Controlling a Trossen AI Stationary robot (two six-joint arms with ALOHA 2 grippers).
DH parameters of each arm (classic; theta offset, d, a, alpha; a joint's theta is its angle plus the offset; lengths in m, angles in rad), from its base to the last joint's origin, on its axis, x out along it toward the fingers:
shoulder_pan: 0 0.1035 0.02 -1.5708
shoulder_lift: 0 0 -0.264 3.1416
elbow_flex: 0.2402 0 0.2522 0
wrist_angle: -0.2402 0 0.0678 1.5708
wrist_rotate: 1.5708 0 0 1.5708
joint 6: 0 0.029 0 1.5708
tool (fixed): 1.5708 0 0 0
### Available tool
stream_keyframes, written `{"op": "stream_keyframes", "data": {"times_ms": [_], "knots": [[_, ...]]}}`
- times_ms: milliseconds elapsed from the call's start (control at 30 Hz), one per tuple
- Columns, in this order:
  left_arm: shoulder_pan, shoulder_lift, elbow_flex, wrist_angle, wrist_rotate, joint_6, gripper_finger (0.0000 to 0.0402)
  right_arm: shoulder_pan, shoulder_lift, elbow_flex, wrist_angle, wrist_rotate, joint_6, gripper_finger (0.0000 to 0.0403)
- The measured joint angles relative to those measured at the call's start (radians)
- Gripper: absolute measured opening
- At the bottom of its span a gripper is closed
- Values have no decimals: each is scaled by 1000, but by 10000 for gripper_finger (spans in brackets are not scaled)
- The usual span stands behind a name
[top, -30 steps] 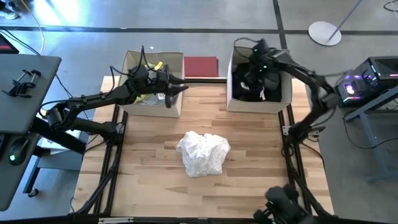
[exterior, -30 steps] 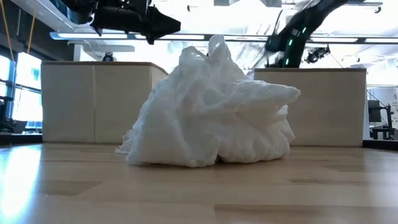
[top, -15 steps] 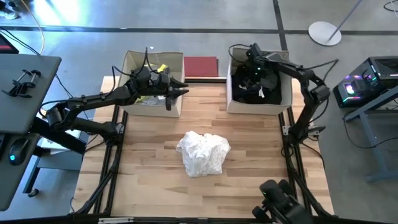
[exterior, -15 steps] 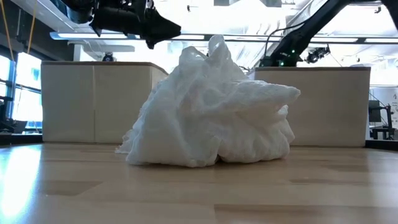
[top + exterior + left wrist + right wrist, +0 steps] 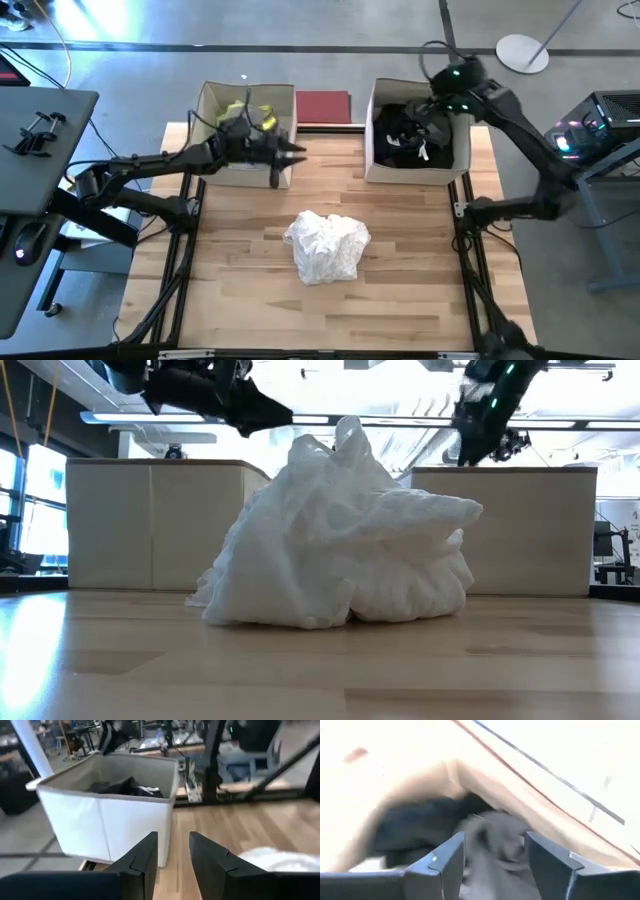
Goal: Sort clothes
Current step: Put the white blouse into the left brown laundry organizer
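A crumpled white garment (image 5: 325, 246) lies in a heap on the wooden table's middle (image 5: 340, 535). Dark clothes (image 5: 405, 135) fill the right beige box (image 5: 372, 165). A neon yellow garment (image 5: 240, 108) and grey cloth lie in the left beige box (image 5: 215, 100). My left gripper (image 5: 298, 153) hovers level beside the left box's near right corner, slightly open with nothing between its fingers (image 5: 172, 855). My right gripper (image 5: 437, 110) hangs above the right box, open over the dark and grey cloth (image 5: 495, 855), with nothing between its fingers.
A flat dark red board (image 5: 323, 105) lies between the two boxes at the far edge. Bare wood surrounds the white heap, toward the near edge and both sides. Dark frame rails (image 5: 470, 250) run along the table's left and right edges.
My right gripper dipped into the right box, then rose out of it and shifted toward the table's right edge. My left gripper has drifted a little toward the near edge, its tip tipping slightly down. The white garment has stayed put.
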Motion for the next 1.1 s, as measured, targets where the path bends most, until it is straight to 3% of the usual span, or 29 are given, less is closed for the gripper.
{"op": "stream_keyframes", "data": {"times_ms": [133, 267, 400, 567, 633, 733, 967, 1100], "knots": [[-122, 0, 0, -7, -116, 84, 82, 66, -120, 1, -3, -191, 23, 194], [-242, 0, 0, 13, -184, 64, 69, 188, -200, 1, -1, -367, 32, 194], [-401, 0, 0, 8, -290, 55, 61, 364, -244, 1, -19, -402, 37, 194], [-681, 37, 0, 47, -641, 28, 46, 600, -247, -20, -15, -350, 55, 194], [-775, 62, 0, 69, -772, -13, 40, 686, -255, -86, 47, -317, 71, 194], [-870, 114, 0, 115, -887, -99, 33, 799, -270, -215, 162, -254, 116, 194], [-913, 300, 0, 319, -908, -373, 29, 1042, -299, -495, 444, -91, 252, 194], [-888, 412, 0, 490, -845, -339, 61, 1170, -300, -596, 552, -17, 307, 194]]}}
